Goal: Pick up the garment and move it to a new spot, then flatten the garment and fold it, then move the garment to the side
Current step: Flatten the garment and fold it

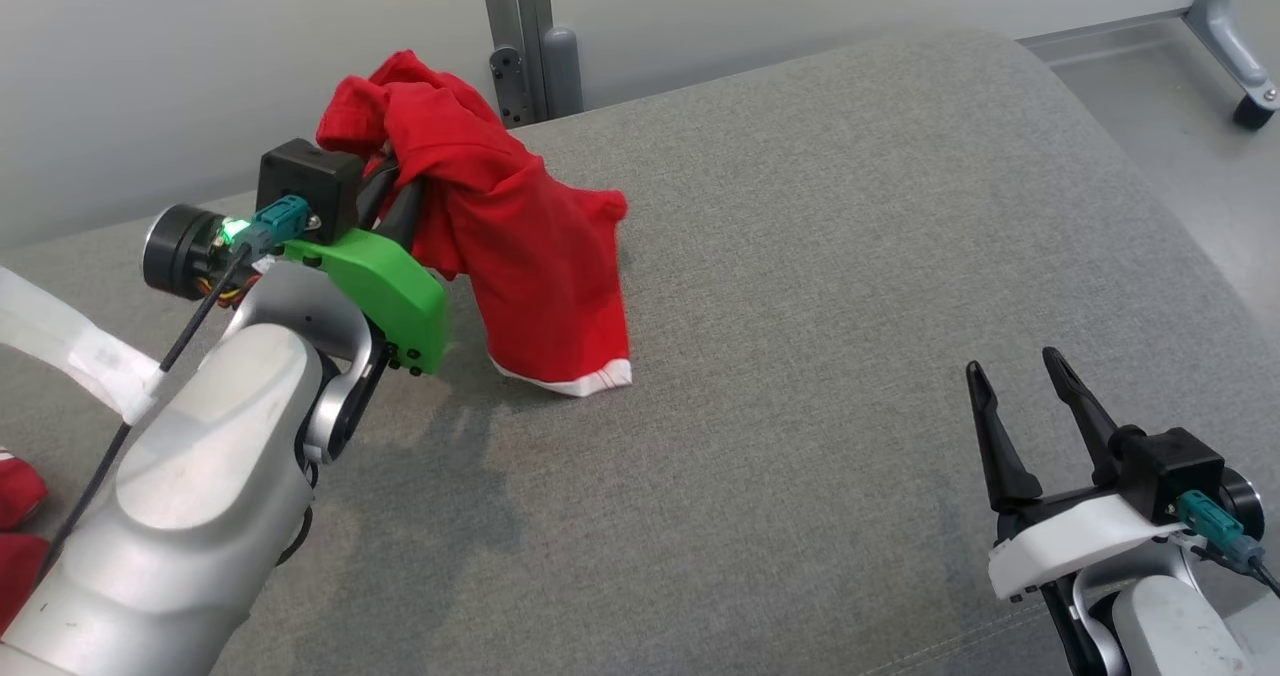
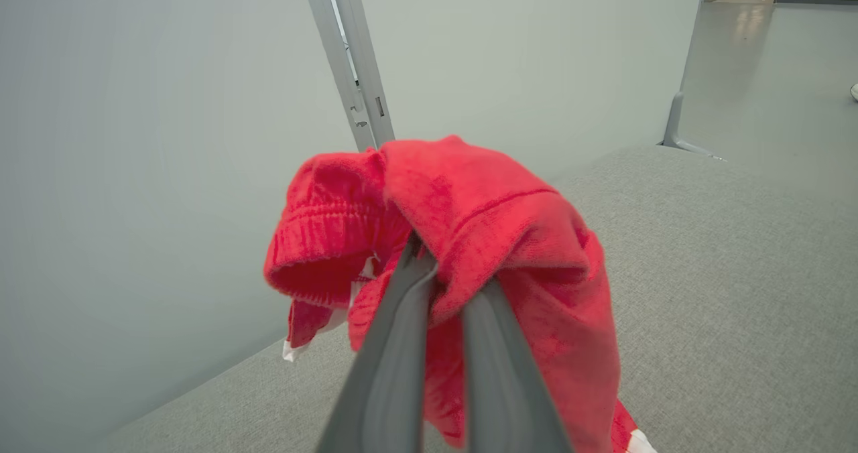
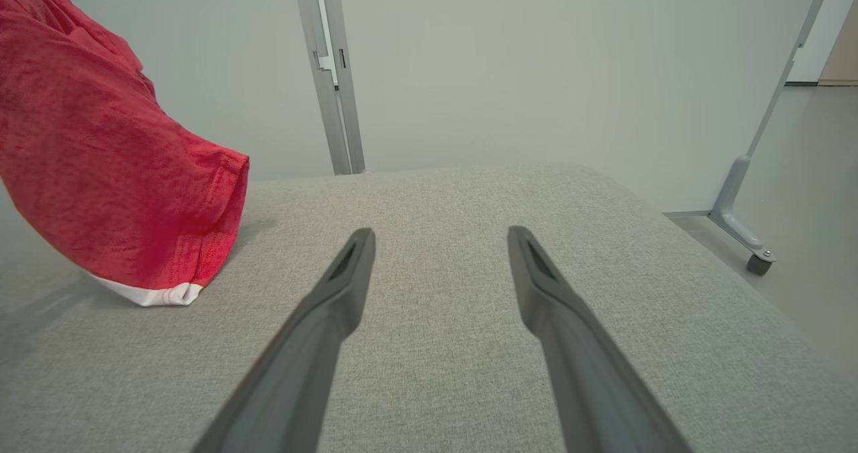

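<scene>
Much free gray cushion [image 1: 820, 376] lies from 12 to 5 o'clock; its rounded edge meets the floor [image 1: 1160, 126] at 2 o'clock. At 10 o'clock the left gripper [image 2: 422, 265] pinches the red garment [image 1: 520, 246], lifted, white hem touching the cushion. The right gripper [image 1: 1013, 360], at 4 o'clock, stands wide and empty. A metal post [image 1: 525, 36] rises behind the garment.

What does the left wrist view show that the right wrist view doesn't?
Left wrist view: the left claw shut on a bunch of the red garment, with its ribbed waistband hanging to one side. Right wrist view: the right claw open and holding nothing above the grey cushion, and a castor wheel on the floor. Both: the garment, the cushion, the metal post and the pale wall.
</scene>
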